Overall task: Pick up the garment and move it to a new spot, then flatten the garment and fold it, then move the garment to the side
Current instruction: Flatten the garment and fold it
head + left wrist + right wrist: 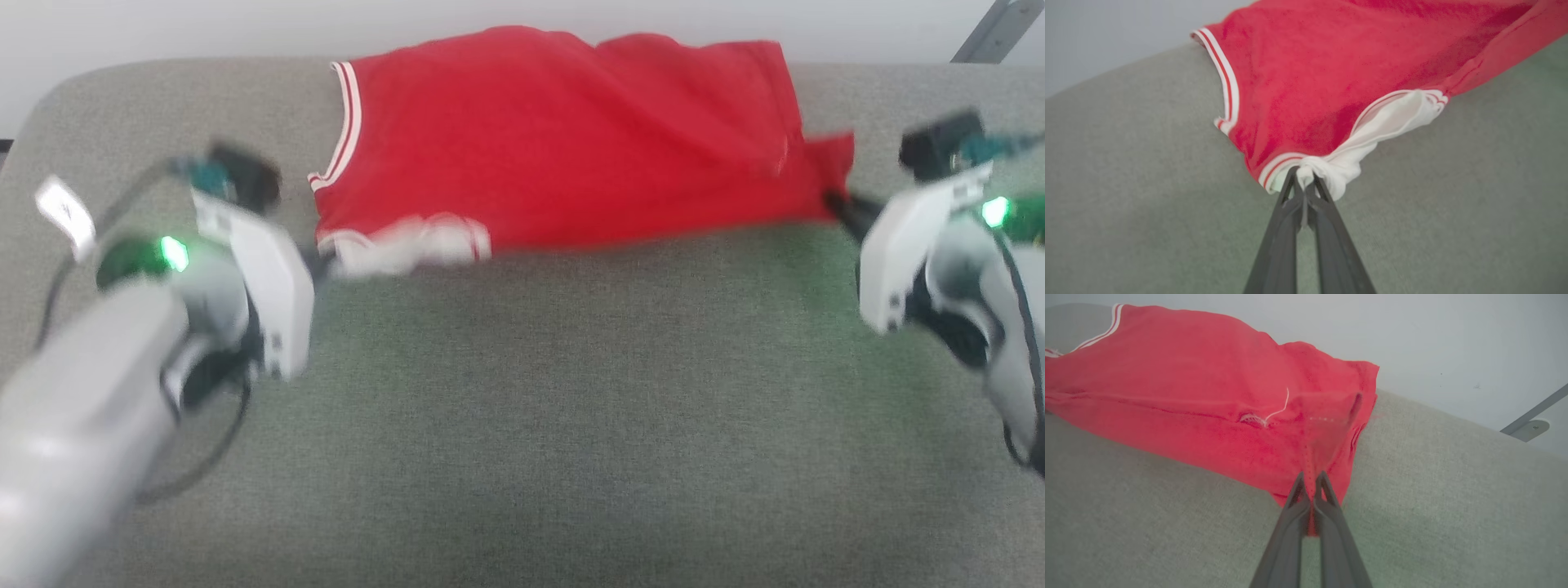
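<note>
The garment point(563, 139) lay along the far side of the grey table point(522, 408). The left gripper point(1303, 181) was clamped on its white sleeve point(1392, 118) and the right gripper point(1312, 479) on its red right corner. Drawing both corners apart evenly and low would probably flatten it best. No writing was legible.

garment point(571, 139) soft matt cloth; grey surface point(522, 408) coarse woven fabric (arm shells point(273, 278) glossy plastic).

I see a table point(522, 425) covered with grey-green woven cloth, and its far left corner is rounded. Behind it is a plain pale wall point(163, 24). At the far right a grey metal bar point(994, 33) runs slanted before this wall and ends in a round plate.
</note>
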{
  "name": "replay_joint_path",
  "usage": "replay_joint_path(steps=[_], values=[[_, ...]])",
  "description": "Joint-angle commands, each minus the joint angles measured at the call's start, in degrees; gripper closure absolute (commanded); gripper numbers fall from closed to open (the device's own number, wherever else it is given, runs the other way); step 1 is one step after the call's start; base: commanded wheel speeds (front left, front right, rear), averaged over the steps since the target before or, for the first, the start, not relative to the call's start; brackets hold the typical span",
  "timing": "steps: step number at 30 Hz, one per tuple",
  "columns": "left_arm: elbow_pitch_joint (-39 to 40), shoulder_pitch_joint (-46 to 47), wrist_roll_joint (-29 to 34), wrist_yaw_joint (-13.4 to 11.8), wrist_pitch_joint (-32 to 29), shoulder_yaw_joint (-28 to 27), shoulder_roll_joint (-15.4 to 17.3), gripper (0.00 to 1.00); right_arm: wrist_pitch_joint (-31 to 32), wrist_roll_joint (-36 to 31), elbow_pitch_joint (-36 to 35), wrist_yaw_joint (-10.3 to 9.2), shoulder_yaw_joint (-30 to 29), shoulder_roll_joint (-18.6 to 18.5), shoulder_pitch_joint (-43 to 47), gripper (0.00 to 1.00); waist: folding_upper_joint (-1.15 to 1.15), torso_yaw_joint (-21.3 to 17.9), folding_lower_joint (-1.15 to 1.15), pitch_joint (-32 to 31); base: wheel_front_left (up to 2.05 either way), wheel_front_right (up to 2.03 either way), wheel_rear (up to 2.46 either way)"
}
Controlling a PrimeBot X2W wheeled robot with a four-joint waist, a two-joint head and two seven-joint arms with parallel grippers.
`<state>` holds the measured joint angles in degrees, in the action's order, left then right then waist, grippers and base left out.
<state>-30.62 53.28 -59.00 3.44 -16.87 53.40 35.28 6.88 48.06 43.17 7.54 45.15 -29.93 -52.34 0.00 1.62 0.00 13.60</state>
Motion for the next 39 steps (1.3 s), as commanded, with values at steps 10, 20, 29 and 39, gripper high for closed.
replay_joint_path(steps=[10,20,29,39], values=[[29.04,-19.94,-5.41,-14.43,-3.2,0.54,11.67,1.0,2.63,2.03,-15.01,-0.1,-1.76,-8.81,15.78,1.0,0.0,-0.43,0.0,-0.56,0.0,0.0,0.0],[44.8,-33.59,-7.49,-24.2,-0.67,2.74,16.23,1.0,7.18,1.45,-27.61,-0.1,-5.85,-13.49,30.35,1.0,0.0,-0.57,0.0,-0.8,0.0,0.0,0.0],[47.66,-39.0,-7.94,-28.84,0.9,2.81,20.09,1.0,11.38,0.17,-36.32,-0.1,-10.91,-16.26,41.86,1.0,0.0,-0.93,0.0,-0.99,0.0,0.0,0.0],[51.49,-36.24,-5.96,-31.28,0.59,0.13,25.37,1.0,14.33,0.05,-43.31,-0.1,-20.1,-15.93,48.77,1.0,0.0,-1.97,0.0,-0.91,0.0,0.0,0.0]])
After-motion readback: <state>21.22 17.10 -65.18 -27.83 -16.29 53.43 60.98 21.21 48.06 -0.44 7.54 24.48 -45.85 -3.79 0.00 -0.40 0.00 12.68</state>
